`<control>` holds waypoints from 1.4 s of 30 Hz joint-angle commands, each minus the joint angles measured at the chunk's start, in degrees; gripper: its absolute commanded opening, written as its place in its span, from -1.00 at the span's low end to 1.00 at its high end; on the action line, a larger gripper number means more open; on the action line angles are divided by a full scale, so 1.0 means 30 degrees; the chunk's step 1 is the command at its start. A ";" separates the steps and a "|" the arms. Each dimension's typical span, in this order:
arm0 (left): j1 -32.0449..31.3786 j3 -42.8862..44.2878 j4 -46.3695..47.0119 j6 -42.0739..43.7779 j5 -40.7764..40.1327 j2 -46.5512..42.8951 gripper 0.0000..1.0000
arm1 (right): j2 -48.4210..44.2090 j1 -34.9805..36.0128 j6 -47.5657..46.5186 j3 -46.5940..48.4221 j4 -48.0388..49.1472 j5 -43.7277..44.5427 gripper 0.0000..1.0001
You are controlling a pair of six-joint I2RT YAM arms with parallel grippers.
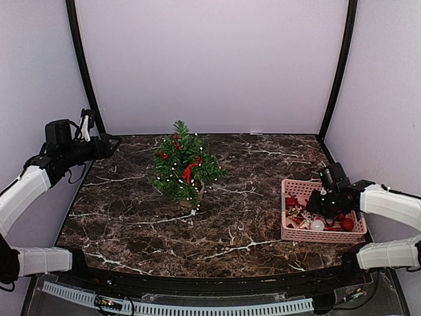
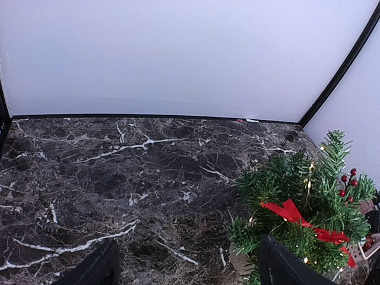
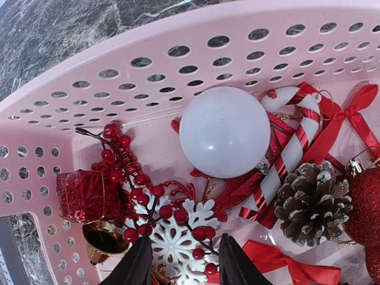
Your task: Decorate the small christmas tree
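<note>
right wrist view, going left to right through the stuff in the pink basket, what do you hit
red gift box → white snowflake → white ball → pinecone → red bauble

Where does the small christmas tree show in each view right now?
Top external: small christmas tree stands mid-table, slightly left of centre.
Left wrist: tree in the lower right corner.
Right wrist: not in it; pink basket fills the frame.
Shared landmark: dark marble tabletop, in all three views.
</note>
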 commanded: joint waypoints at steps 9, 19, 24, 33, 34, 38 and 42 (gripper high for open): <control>0.0103 -0.0242 -0.0115 -0.0063 0.0325 -0.0021 0.63 | 0.1710 -0.0378 -0.0235 0.0246 0.0686 0.1315 -0.46; 0.0103 -0.0264 -0.0104 -0.0089 0.0375 0.0054 0.64 | 0.3359 -0.0555 -0.1462 0.0524 0.2514 0.0760 -0.63; 0.0103 -0.0264 -0.0124 -0.0063 0.0323 0.0025 0.63 | 0.3409 -0.0610 -0.1875 0.0707 0.2788 0.0745 -0.96; 0.0103 -0.0264 -0.0100 -0.0086 0.0338 0.0023 0.64 | -0.0490 -0.0622 -0.1679 0.1808 -0.0251 0.1997 -1.00; 0.0103 -0.0264 -0.0098 -0.0090 0.0356 0.0025 0.64 | -0.0954 -0.0621 -0.1763 0.2012 -0.0457 0.1806 -1.00; 0.0103 -0.0264 -0.0020 -0.0109 0.0416 0.0025 0.63 | -0.2474 -0.0542 -0.2246 0.2553 0.0264 -0.0879 -1.00; 0.0103 -0.0292 -0.0016 -0.0110 0.0383 -0.0024 0.63 | -0.2947 0.0499 -0.1749 0.2746 0.3155 -0.3036 -1.00</control>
